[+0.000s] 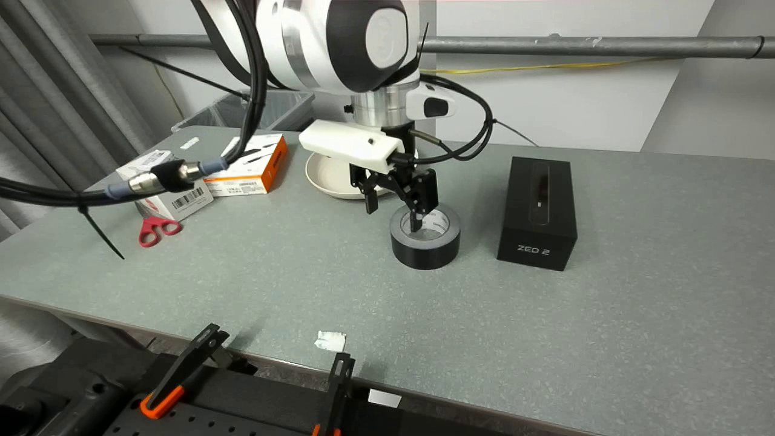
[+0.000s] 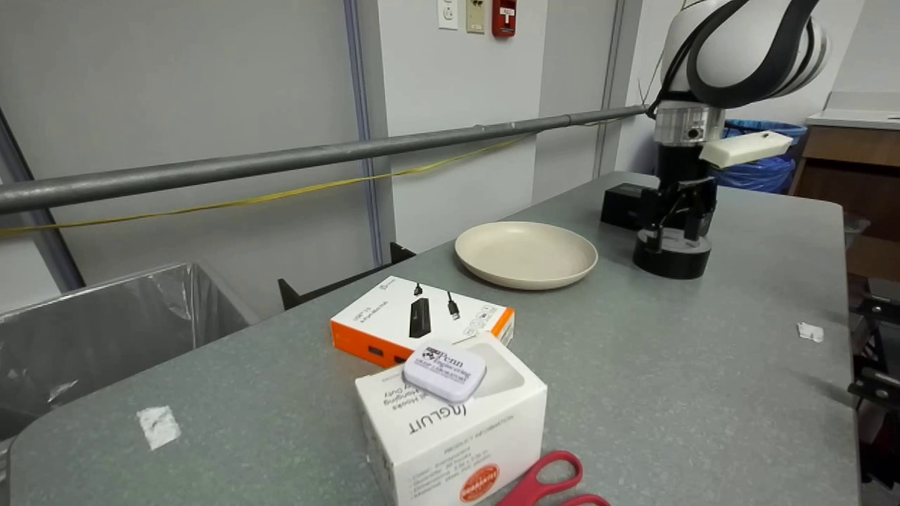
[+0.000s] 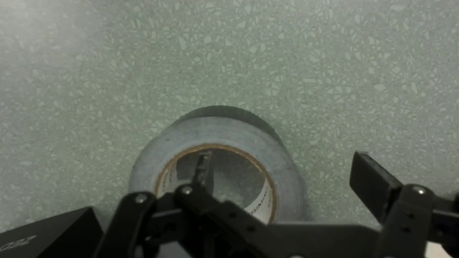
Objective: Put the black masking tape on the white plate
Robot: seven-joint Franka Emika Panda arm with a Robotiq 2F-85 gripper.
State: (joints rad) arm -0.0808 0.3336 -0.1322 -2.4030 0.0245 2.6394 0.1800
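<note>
Tape point(image 1: 425, 255) lies flat, hole axis upright, plate point(image 2: 526, 254) near it; the claw point(image 1: 393, 217) is spread, 1 finger seemingly inside the hole, 1 outside.

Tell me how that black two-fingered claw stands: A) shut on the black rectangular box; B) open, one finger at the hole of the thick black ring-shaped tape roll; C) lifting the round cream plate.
B: the wrist view shows the claw with fingers spread, one at the hole of the tape roll, the other outside.
</note>
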